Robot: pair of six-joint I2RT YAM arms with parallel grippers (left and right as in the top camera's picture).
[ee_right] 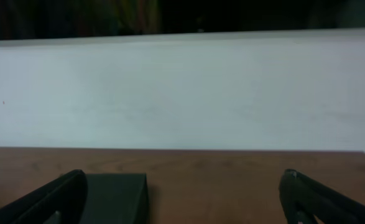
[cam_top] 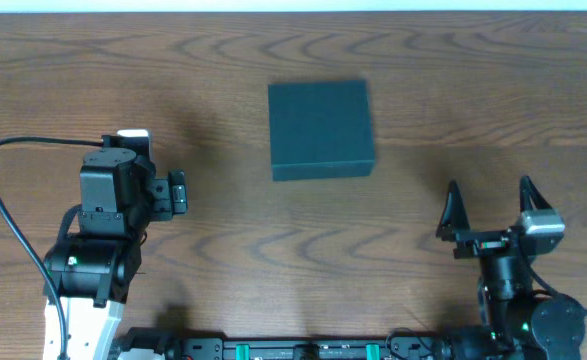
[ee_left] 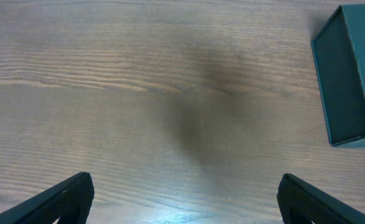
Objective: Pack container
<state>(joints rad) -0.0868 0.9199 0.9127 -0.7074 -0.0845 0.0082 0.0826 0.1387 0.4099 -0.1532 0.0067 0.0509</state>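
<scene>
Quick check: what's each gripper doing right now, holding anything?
Left gripper: open, fingers wide apart, holding nothing.
Right gripper: open, fingers spread, holding nothing.
The container sits apart from both.

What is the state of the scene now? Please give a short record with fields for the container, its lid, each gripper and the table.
container: dark teal square box, standing on the table, near the middle
lid: looks shut, top flat
left gripper: open, holds nothing, over bare wood, apart from the container
right gripper: open, holds nothing, apart from the container
table: brown wood grain
contact: neither gripper touches the container
</scene>
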